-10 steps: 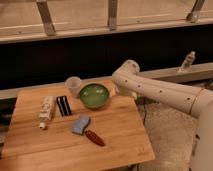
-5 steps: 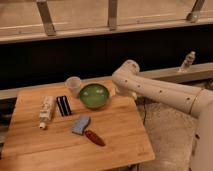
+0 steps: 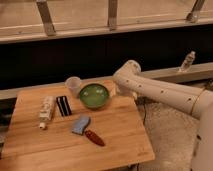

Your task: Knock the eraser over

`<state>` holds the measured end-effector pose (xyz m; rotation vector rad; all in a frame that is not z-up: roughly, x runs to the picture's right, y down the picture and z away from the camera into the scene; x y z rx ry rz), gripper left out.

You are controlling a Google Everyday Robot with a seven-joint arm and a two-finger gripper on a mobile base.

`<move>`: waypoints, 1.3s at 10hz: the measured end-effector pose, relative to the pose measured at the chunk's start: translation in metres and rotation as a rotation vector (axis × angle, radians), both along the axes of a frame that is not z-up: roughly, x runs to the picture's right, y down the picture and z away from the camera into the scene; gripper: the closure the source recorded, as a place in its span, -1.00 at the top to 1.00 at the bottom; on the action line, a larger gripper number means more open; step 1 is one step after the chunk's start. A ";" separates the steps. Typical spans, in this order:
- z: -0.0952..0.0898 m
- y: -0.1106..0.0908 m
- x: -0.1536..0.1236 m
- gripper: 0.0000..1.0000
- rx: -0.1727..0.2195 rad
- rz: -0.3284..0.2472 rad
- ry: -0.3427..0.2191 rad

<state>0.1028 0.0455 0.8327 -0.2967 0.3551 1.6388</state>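
Note:
The eraser, a small black block with white stripes, sits on the wooden table left of the green bowl. My white arm reaches in from the right, with its bend above the table's far right corner. The gripper is at the arm's end by the bowl's right rim, mostly hidden by the arm. It is well to the right of the eraser, with the bowl between them.
A clear cup stands behind the eraser. A whitish patterned tube lies to its left. A blue-grey pad and a red object lie nearer the front. A bottle stands on the ledge at right.

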 end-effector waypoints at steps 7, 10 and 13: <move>-0.066 0.011 -0.154 0.60 0.121 -0.271 -0.235; -0.078 0.026 -0.179 0.60 0.135 -0.365 -0.276; -0.076 0.029 -0.174 0.60 0.121 -0.349 -0.285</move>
